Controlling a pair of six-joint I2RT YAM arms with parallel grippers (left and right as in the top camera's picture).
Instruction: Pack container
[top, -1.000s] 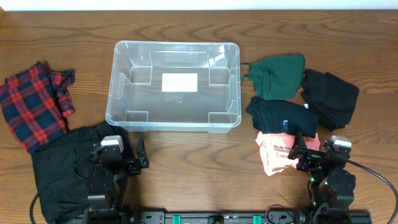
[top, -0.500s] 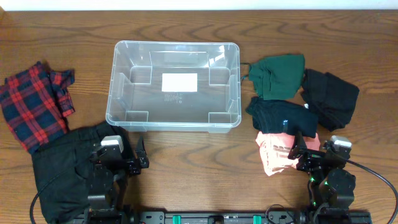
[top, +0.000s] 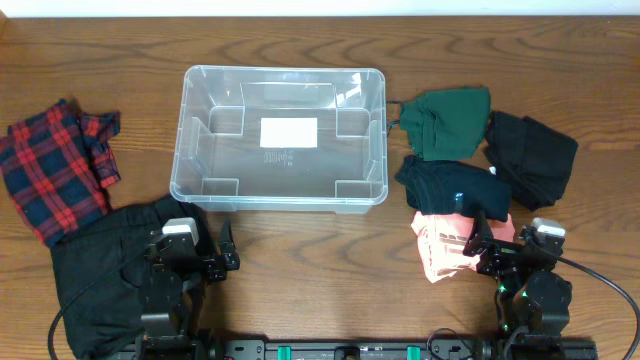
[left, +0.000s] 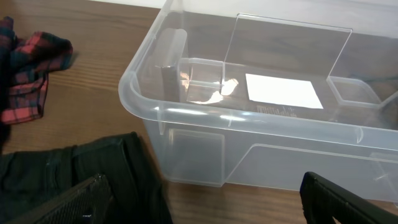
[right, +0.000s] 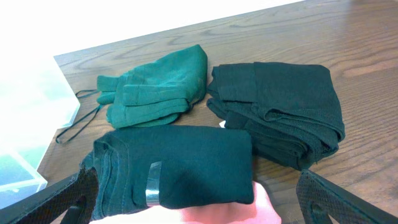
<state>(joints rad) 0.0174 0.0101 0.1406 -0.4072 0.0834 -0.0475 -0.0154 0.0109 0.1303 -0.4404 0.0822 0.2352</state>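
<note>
The container (top: 282, 200) is a large clear plastic bin with a white label on its base. It stands empty at the middle of the table, and its near wall (left: 261, 158) crosses the centre and right of the left wrist view. My left gripper (top: 192, 248) rests open near the front edge, short of the bin, with one finger over a black garment (top: 100, 270). In its own view the left gripper (left: 202, 202) has part of the black garment, a strip of wood and the bin's near wall between its fingers. My right gripper (top: 505, 250) is open at the front right. Seen from its wrist, the right gripper (right: 202, 199) straddles a pink cloth (right: 249, 211).
A red plaid cloth (top: 55, 170) lies at the far left. Right of the bin lie a green garment (top: 445, 122), a folded black one (top: 530, 155), a dark teal one (top: 455, 188) and the pink cloth (top: 440, 250).
</note>
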